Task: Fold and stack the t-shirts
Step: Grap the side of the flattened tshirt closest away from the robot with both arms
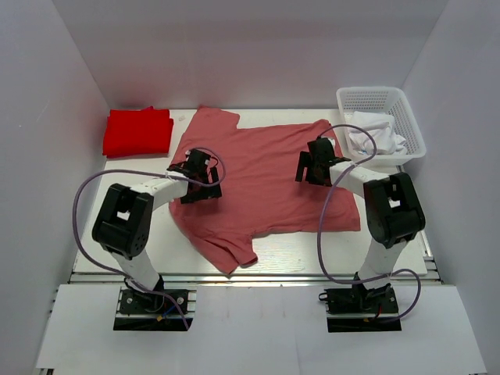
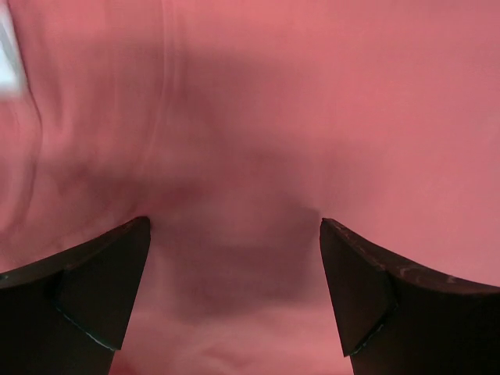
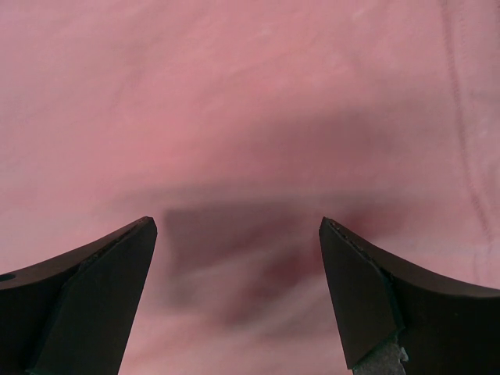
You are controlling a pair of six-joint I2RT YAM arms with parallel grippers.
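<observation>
Two t-shirts are out. The pink t-shirt (image 1: 262, 180) lies spread open and a little rumpled across the middle of the tabletop (image 1: 312, 250), and the red t-shirt (image 1: 138, 131) sits folded in the far left corner, just clear of it. Two arms reach in over the pink one, each bent at the elbow with the wrist tipped down. The left arm (image 1: 125, 219) hangs over the shirt's left side and the right arm (image 1: 391, 207) over its right side. The left fingers (image 2: 78, 305) are spread wide close above the cloth, gripping nothing, and the right fingers (image 3: 86, 297) are the same. One white basket (image 1: 406, 117) stands at the far right, with white cloth (image 1: 375, 137) bundled inside.
</observation>
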